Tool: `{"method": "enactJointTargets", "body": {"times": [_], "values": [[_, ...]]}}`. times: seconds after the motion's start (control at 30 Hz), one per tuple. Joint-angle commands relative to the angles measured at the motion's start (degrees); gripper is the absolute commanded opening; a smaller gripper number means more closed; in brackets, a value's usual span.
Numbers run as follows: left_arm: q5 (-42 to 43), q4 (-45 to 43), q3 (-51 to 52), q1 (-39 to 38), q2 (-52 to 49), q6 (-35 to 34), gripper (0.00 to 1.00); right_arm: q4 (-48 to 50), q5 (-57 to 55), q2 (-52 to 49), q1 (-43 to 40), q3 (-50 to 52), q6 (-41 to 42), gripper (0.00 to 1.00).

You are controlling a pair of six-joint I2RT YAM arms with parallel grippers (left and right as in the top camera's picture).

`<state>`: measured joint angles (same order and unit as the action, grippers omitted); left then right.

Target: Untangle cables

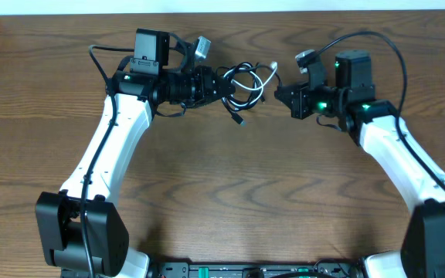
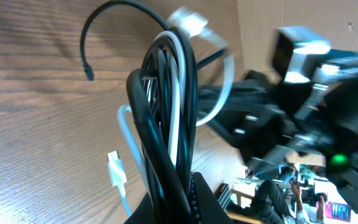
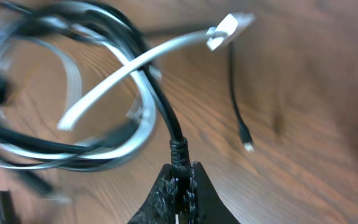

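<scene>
The black cable (image 1: pixel 238 77) and white cable (image 1: pixel 267 79) hang as one tangled bunch of loops well above the table, between both grippers. My left gripper (image 1: pixel 221 85) is shut on the bunch from the left; in its wrist view black strands (image 2: pixel 157 124) and a white strand (image 2: pixel 176 93) run up out of the jaws (image 2: pixel 179 205), and a white plug (image 2: pixel 115 169) dangles beside them. My right gripper (image 1: pixel 278 94) is shut on the black cable's thick ribbed end (image 3: pixel 178 152). The white cable's plug (image 3: pixel 229 26) sticks out beyond it, free.
The wooden table (image 1: pixel 230 193) stretches toward the arm bases at the front. Its far edge (image 1: pixel 222 14) lies just behind both grippers. A loose thin black end with a small plug (image 3: pixel 247 146) hangs over the wood to the right.
</scene>
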<state>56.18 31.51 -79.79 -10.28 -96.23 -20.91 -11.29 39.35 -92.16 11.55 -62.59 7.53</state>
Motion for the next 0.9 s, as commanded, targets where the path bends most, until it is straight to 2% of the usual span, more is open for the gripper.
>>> {"method": "enactJointTargets", "body": {"times": [0.0,0.2,0.3,0.4,0.7,0.87], "values": [[-0.28,-0.04,-0.68,0.17,0.57,0.74,0.07,2.40,3.19,3.26,1.29,-0.37,3.74,0.01],[0.15,-0.07,-0.68,-1.60,0.35,0.70,0.07,7.93,3.85,3.28,5.35,-0.37,6.25,0.01],[0.15,-0.09,-0.68,-3.41,0.35,-0.04,0.07,9.22,-0.44,3.26,7.61,-0.37,8.41,0.01],[0.50,-1.27,-0.68,-4.61,0.35,-4.07,0.07,9.16,-5.42,2.99,9.79,-0.37,8.74,0.01],[14.93,-18.99,-0.68,-4.48,0.35,-17.18,0.08,9.33,-8.66,0.44,10.69,-0.37,9.84,0.01],[17.79,-21.57,-0.68,-4.55,0.35,-18.86,0.07,10.03,-8.68,-1.16,10.67,-0.37,9.81,0.01]]}}
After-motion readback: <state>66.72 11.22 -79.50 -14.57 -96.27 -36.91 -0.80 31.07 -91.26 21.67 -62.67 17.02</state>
